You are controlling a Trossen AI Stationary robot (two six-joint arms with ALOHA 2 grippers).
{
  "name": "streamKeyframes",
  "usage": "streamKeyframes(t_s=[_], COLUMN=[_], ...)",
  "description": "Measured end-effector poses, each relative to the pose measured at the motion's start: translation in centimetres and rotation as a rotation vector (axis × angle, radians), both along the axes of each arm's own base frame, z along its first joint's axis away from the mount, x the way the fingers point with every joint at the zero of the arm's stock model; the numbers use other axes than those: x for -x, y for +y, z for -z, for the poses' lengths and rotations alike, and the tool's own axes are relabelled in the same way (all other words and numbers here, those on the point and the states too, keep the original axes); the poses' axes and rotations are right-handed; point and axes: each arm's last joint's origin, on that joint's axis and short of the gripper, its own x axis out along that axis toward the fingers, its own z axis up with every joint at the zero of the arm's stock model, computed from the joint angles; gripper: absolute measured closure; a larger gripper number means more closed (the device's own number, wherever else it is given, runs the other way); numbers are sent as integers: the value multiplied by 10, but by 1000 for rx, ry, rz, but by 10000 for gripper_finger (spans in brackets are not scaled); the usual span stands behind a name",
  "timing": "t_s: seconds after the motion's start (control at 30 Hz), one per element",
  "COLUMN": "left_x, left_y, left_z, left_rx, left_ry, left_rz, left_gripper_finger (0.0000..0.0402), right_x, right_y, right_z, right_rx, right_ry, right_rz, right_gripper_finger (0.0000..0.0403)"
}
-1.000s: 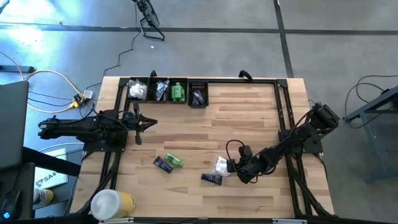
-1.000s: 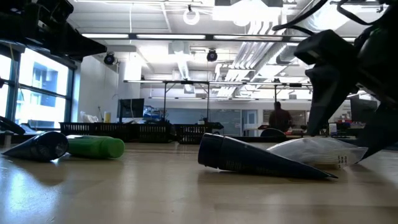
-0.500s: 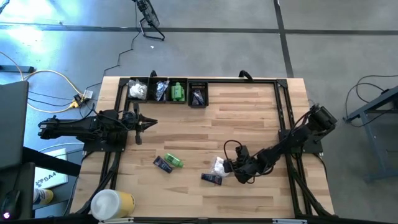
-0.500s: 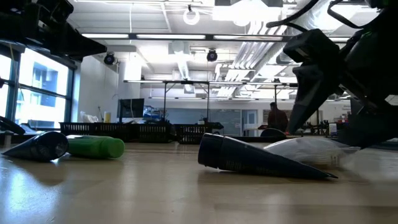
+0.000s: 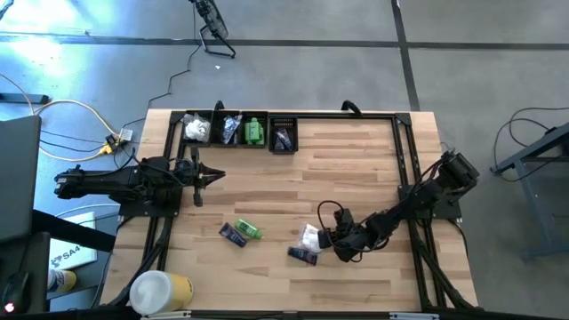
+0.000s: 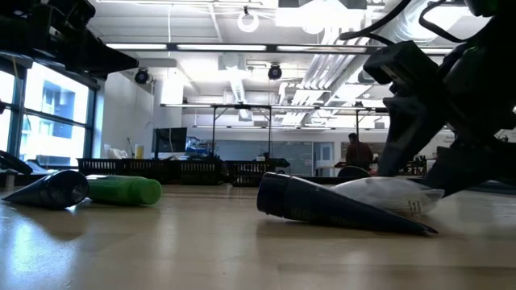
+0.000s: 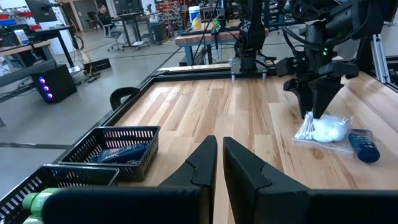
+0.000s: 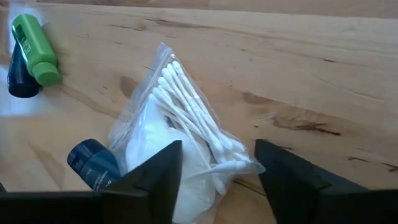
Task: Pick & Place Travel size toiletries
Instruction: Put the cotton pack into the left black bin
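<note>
**Item count**

Loose on the table (image 5: 356,160):
- Green bottle (image 5: 249,231): one.
- Dark tubes: two, one (image 5: 233,235) touching the green bottle, one (image 5: 302,255) beside the packet.
- Clear packet (image 5: 310,237) of cotton swabs: one.

Black baskets along the far edge: four in a row.
- First basket (image 5: 196,130): white packets, number cannot be told.
- Second (image 5: 228,128): dark items, number cannot be told.
- Third (image 5: 255,131): green bottles, number cannot be told.
- Fourth (image 5: 283,135): dark items, number cannot be told.

White-and-yellow cylinder (image 5: 160,291): one.

Arms: two.
</note>
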Motion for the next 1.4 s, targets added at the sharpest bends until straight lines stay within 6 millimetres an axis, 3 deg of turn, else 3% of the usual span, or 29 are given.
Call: streamKeyframes(t_s=[0.6, 1.03, 1.4], left_x=[0, 0, 0], left_y=[0, 0, 0], left_z=[0, 0, 0], left_rx=[0, 0, 0], left_ry=[0, 0, 0], left_rz=[1, 5, 3], left_gripper_finger=[380, 380, 380], right_x=[-1, -5, -2], right_y=[-1, 0, -12], right_z=[0, -7, -42], right_rx=[28, 94, 343], right_ry=[1, -58, -206], right_rz=[-25, -89, -24], right_gripper_finger=[392, 399, 400])
